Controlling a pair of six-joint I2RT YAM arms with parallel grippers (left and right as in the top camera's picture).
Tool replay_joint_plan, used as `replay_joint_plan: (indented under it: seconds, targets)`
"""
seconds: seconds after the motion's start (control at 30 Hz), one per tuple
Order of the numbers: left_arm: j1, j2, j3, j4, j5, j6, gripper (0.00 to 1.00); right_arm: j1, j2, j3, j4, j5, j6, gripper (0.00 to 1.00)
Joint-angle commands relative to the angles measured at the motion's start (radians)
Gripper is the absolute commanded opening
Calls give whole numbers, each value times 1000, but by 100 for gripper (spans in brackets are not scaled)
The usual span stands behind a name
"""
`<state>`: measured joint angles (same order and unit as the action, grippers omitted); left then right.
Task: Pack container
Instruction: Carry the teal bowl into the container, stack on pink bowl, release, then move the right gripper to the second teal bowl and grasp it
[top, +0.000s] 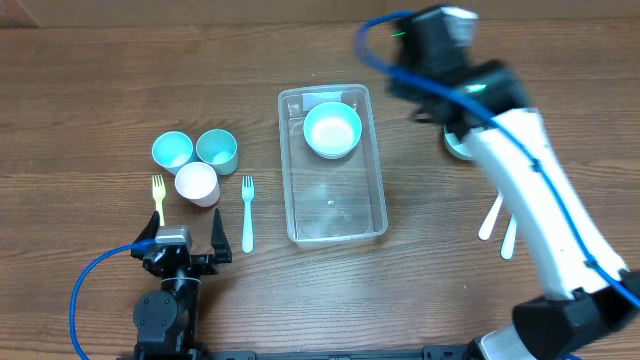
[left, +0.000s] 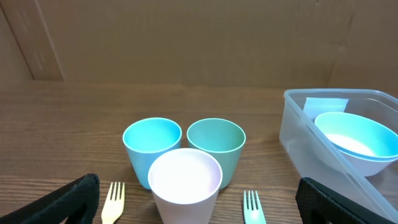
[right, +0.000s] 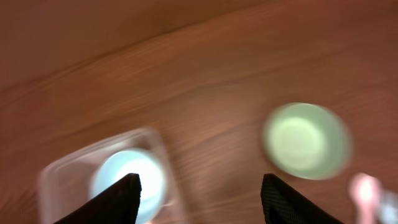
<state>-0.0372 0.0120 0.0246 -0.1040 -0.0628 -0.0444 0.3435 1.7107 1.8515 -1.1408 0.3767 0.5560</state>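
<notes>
Nearest the overhead lens is the right arm (top: 530, 190), raised, with the wrist end blurred. The right jaws are spread wide with nothing in them, high over the counter (top: 80, 90); its wrist view has the container (top: 335, 210) on one side and the green bowl (right: 306, 140) on the other. The left jaws are also wide apart and empty, low at the near edge, facing the cups. The container sits mid-counter, long axis running away from the robot, with the blue bowl (top: 332, 129) inside at the far end and the near half bare. My read: green bowl goes next. Come straight down on its rim, one finger inside and one outside, pinch the wall, lift clear of the container's raised rim, then nest it in the blue bowl to save floor for the cups. Mind the white utensils near it. Count: 1 container, 2 bowls, 3 cups (light-blue cup (top: 172, 151), teal cup (top: 217, 149), white cup (top: 196, 184)), 2 forks (yellow fork (top: 158, 199), blue fork (top: 247, 212)), 2 white utensils (top: 490, 218), likely spoons but can't confirm.
</notes>
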Motion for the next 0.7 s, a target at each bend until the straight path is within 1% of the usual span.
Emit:
replay_joint_plan:
  seconds: [0.0,0.07,0.2,0.3,0.4,0.5,0.67]
  targets:
    - [6,-7,-5,4,11,19,100,-240,8,-6,-76,-97,46,65]
    - [6,-8,-5,4,11,19,100,-410,19,-44,-76,-250,-15,64]
    - [6,-8,-5,4,11,19,100,-549,68,-126,-44,-351,-80,65]
    - [6,-8,-5,4,11,19,100,-567,121,-204,6,-367,-110,64]
    - [6,-8,-5,4,11,19,100,-557,158,-270,80,-471,-189,65]
    - [6,-8,-5,4,11,19,100,-546,171,-349,159,-484,-182,64]
    - [6,-8,-5,4,11,19,100,-547,171,-441,237,-483,-182,65]
